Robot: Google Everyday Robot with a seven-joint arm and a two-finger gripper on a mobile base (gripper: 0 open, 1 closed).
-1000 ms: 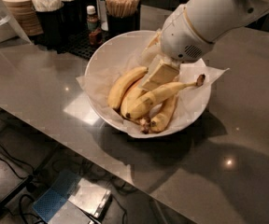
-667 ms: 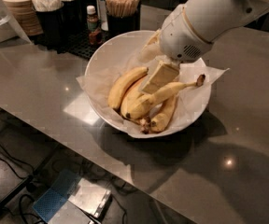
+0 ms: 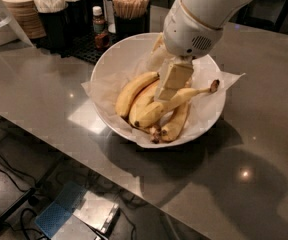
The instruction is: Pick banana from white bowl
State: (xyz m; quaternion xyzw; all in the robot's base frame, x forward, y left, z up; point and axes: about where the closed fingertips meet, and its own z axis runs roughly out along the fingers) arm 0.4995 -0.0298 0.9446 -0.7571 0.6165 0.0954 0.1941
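Surface: you are looking at a grey, glossy countertop (image 3: 39, 89) that runs across the view, with dark floor below its near edge
Gripper: the gripper (image 3: 166, 91) is down inside the white bowl (image 3: 115, 59), its pale beige end right against the fruit pile; you cannot tell whether it is open or closed, as its tip is lost among the bananas
Arm: a bulky white arm (image 3: 204, 14) comes in from the upper right and hangs over the bowl's far half
Banana: the banana (image 3: 154, 113) lies in the bowl, on top of the pile, just under the gripper's end; its dark tip points toward the near left, and its long thin stem stretches right to a dark brown knob near the bowl's right rim
Other fruit: a second banana (image 3: 134, 91) lies just left of it, and a third (image 3: 176, 125) sits below it toward the near rim; all three are touching
Lining: crinkled white paper (image 3: 228, 80) lines the bowl and sticks out over the rim at right and left
Bowl's place: it stands on the countertop, near the middle of your view
Far edge: a dark cup of wooden stirrers (image 3: 130, 3) stands behind the bowl, a small brown bottle (image 3: 100, 28) with a white cap just left of it, then black holders (image 3: 59, 21), and stacked pale lids (image 3: 20, 1) at the far left
Floor: cables and a blue flat object (image 3: 59, 216) lie below the counter
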